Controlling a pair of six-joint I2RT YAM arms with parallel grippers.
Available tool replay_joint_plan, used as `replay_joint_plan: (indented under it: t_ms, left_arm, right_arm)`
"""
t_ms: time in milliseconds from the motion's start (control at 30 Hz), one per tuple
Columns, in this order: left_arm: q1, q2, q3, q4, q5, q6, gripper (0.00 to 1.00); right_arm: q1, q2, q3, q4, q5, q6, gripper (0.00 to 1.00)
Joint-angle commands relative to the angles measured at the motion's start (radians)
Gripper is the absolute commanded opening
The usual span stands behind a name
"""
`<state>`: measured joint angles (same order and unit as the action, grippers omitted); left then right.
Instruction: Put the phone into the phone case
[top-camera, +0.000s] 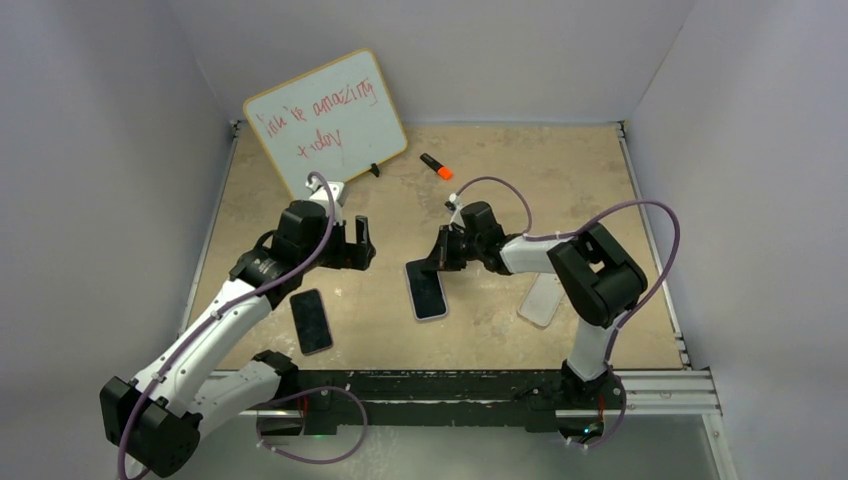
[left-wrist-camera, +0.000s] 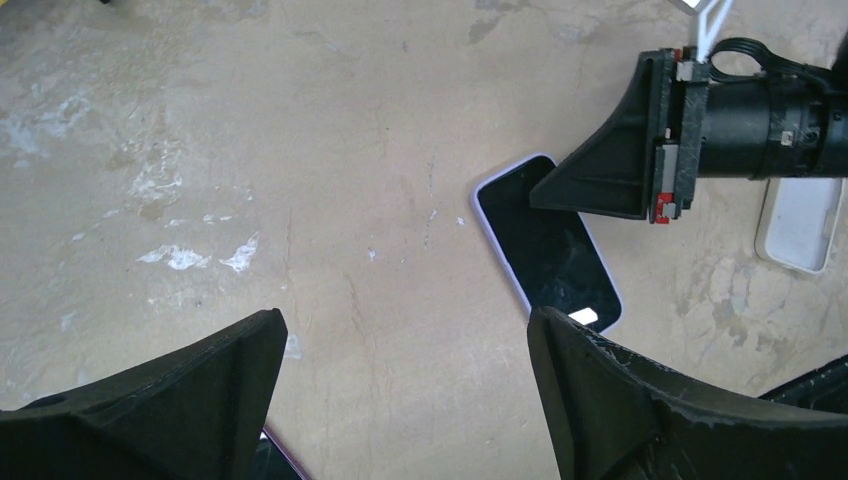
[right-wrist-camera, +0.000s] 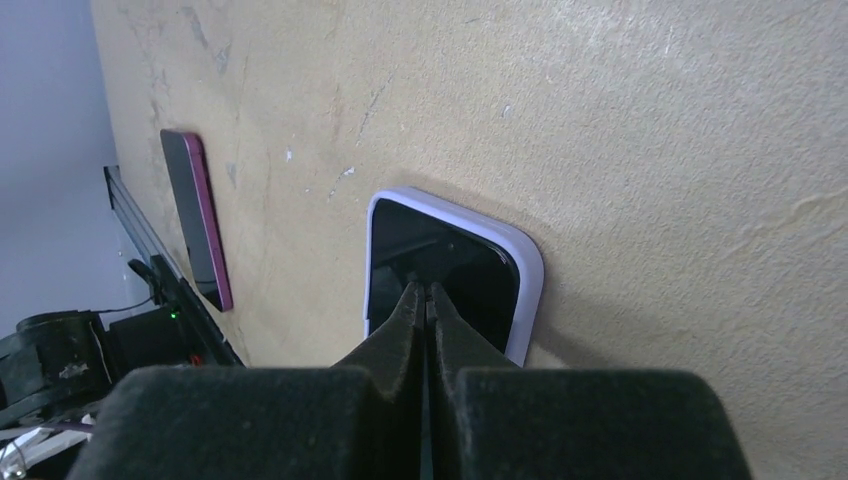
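A black phone sits inside a pale lilac case (top-camera: 426, 290) at the table's middle, screen up; it also shows in the left wrist view (left-wrist-camera: 545, 245) and the right wrist view (right-wrist-camera: 450, 265). My right gripper (top-camera: 433, 262) is shut with nothing between its jaws, and its fingertips (right-wrist-camera: 425, 290) press on the far end of the phone's screen. My left gripper (top-camera: 362, 243) is open and empty, hovering left of the cased phone. A second phone (top-camera: 311, 320) with a magenta edge lies bare at the front left, also in the right wrist view (right-wrist-camera: 195, 215).
A white empty case (top-camera: 541, 299) lies at the right, under my right arm, also in the left wrist view (left-wrist-camera: 800, 225). A small whiteboard (top-camera: 325, 120) stands at the back left. An orange-capped marker (top-camera: 436, 166) lies at the back middle.
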<state>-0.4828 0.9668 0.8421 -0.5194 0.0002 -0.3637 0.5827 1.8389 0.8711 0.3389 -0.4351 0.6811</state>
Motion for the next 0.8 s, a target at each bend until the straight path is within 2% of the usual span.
replay_joint_plan:
  t_ms: [0,200,333,500,600,767]
  left_arm:
    - [0.003,-0.026,0.036,-0.035,-0.085,-0.050,0.97]
    - [0.003,-0.008,0.023,-0.055,-0.093,-0.128,1.00]
    - [0.004,0.028,0.006,-0.082,-0.172,-0.214,1.00]
    - [0.021,0.060,-0.042,-0.113,-0.240,-0.323,1.00]
    - [0.027,0.057,-0.087,-0.106,-0.240,-0.364,1.00]
    - [0.027,0.055,-0.101,-0.041,-0.135,-0.289,1.00]
  right_arm:
    - [0.003,0.010,-0.083,-0.111,0.167,-0.025,0.00]
    - [0.003,-0.095,-0.073,-0.143,0.155,-0.049,0.00]
    - [0.003,-0.161,-0.045,-0.156,0.110,-0.048,0.01]
    - [0.003,-0.268,-0.035,-0.181,0.099,-0.040,0.39]
    - [0.003,-0.335,-0.044,-0.220,0.111,-0.011,0.57]
    - [0.002,-0.423,-0.038,-0.366,0.238,0.051,0.86]
